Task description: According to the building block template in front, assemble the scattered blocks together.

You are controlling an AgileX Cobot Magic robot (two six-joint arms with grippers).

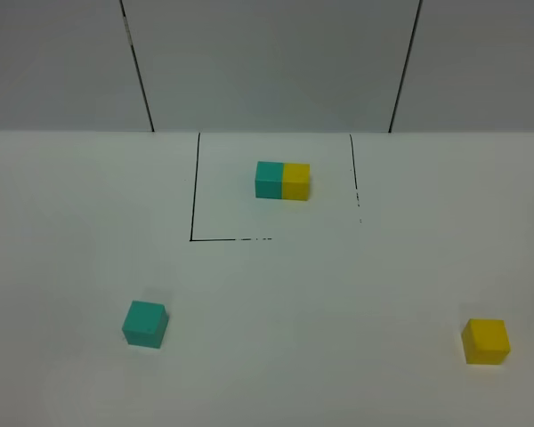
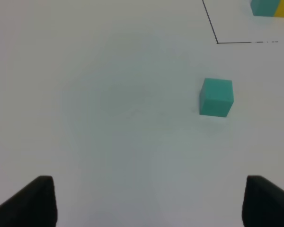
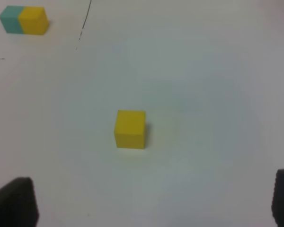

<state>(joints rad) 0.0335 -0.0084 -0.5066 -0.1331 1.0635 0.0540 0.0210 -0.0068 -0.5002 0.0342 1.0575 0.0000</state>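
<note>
One teal cube [image 2: 216,97] is found ahead of the spread-apart left tool [image 2: 149,203], one yellow cube [image 3: 130,129] ahead of the spread-apart right tool [image 3: 149,201]; neither is grasped, and joining is left undone.

The template bar [image 1: 282,181] is half teal, half yellow; the teal cube [image 1: 144,324] and yellow cube [image 1: 486,342] are plain, the counter [image 1: 320,302] white with black lines [image 1: 195,187].
</note>
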